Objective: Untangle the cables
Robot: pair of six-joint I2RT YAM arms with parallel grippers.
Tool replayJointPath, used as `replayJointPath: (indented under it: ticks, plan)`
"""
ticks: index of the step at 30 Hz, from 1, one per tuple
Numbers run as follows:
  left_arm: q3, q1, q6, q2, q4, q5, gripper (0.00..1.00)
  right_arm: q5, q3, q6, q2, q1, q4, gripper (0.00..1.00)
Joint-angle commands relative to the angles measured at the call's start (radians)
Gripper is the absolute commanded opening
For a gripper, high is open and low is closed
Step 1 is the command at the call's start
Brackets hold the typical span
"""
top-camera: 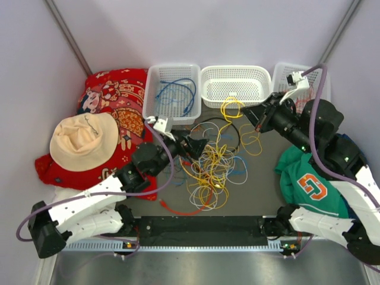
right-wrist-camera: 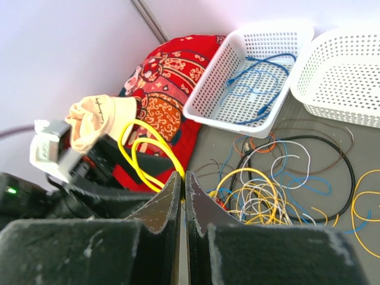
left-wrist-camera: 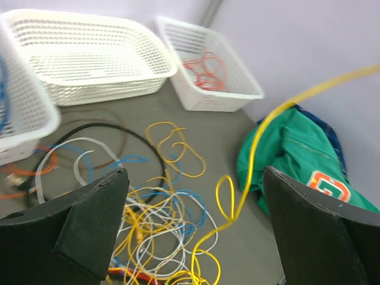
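Observation:
A tangle of yellow, white, blue, black and red-orange cables point(top-camera: 209, 169) lies on the grey table in the middle. My right gripper point(top-camera: 250, 113) hangs above the pile's far side, shut on a yellow cable point(top-camera: 231, 107). In the right wrist view its gripper point(right-wrist-camera: 183, 178) pinches looped yellow cable point(right-wrist-camera: 142, 155) between closed jaws. My left gripper point(top-camera: 200, 145) is open at the pile's left edge. In the left wrist view it point(left-wrist-camera: 196, 222) is wide open and empty above the tangle point(left-wrist-camera: 154, 219), and the lifted yellow cable point(left-wrist-camera: 267, 127) rises to the upper right.
Three white baskets stand at the back: the left one point(top-camera: 155, 77) holds a blue cable point(top-camera: 178, 95), the middle one point(top-camera: 234, 98), and the right one point(left-wrist-camera: 228, 101) holds a red cable point(left-wrist-camera: 205, 68). A red cloth point(top-camera: 116, 98) with a beige hat point(top-camera: 83, 139) lies left. A green jersey point(top-camera: 309, 184) lies right.

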Motion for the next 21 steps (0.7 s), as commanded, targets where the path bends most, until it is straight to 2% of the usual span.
replayJointPath:
  ticks: [1,4,13,16,19,21]
  plan:
    - [-0.12,-0.001,0.043,-0.009,0.478,0.241,0.99,-0.005,0.078,0.028,-0.008,0.01,-0.032,0.0]
    - [-0.134,-0.001,0.044,0.049,0.581,0.346,0.99,-0.009,0.095,0.037,-0.008,0.008,-0.049,0.0]
    - [-0.085,-0.001,0.038,0.232,0.679,0.389,0.98,-0.037,0.104,0.06,-0.008,0.008,-0.054,0.0]
    - [-0.061,-0.001,0.044,0.298,0.69,0.397,0.79,-0.043,0.118,0.063,-0.006,0.008,-0.059,0.0]
    - [-0.024,-0.001,0.058,0.364,0.664,0.415,0.34,-0.046,0.141,0.064,-0.005,0.008,-0.059,0.0]
    - [-0.002,-0.001,0.06,0.386,0.567,0.373,0.0,-0.035,0.165,0.058,-0.006,0.008,-0.063,0.0]
